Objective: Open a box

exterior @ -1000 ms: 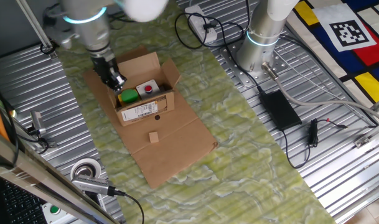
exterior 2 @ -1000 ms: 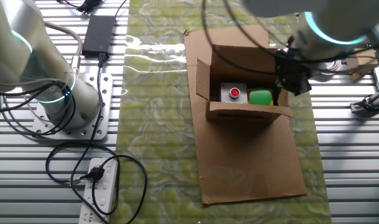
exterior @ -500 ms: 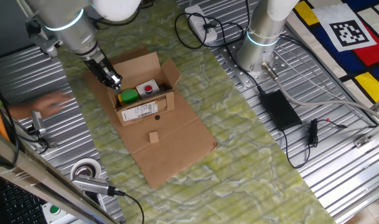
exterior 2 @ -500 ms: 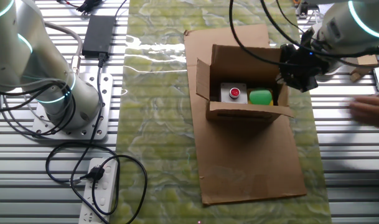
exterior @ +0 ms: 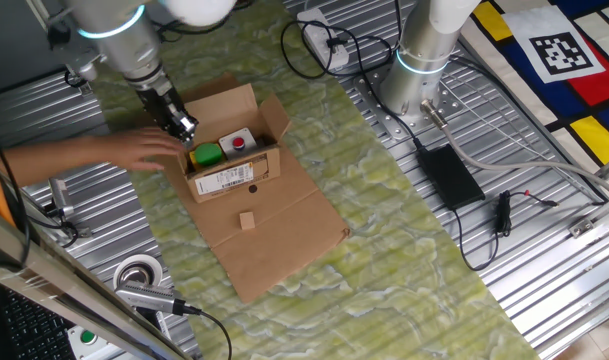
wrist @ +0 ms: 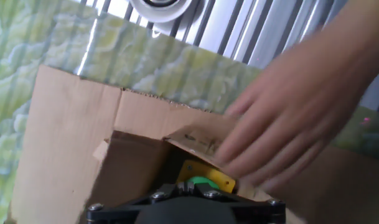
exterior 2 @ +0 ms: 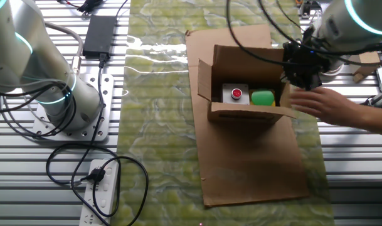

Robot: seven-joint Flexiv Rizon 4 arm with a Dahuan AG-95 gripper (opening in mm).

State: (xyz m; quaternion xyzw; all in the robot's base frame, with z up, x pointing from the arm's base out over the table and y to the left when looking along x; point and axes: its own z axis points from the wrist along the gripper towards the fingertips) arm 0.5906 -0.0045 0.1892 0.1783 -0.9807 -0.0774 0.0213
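The small brown cardboard box [exterior: 229,140] stands open at the top, so the way in from above is free. A bare human hand [exterior: 149,148] reaches in from the left edge of the worktop and blocks that side, just beside the black two-finger gripper [exterior: 182,128]. The flat brown cardboard sheet [exterior: 269,230] toward the front edge lies bare.

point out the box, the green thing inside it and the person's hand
box [exterior: 229,181], one fixed view, on its labelled front wall
green thing [exterior 2: 262,98], the other fixed view, on its top
person's hand [exterior 2: 317,102], the other fixed view, on its back

The brown box [exterior: 231,150] sits upright, flaps open, on cardboard.
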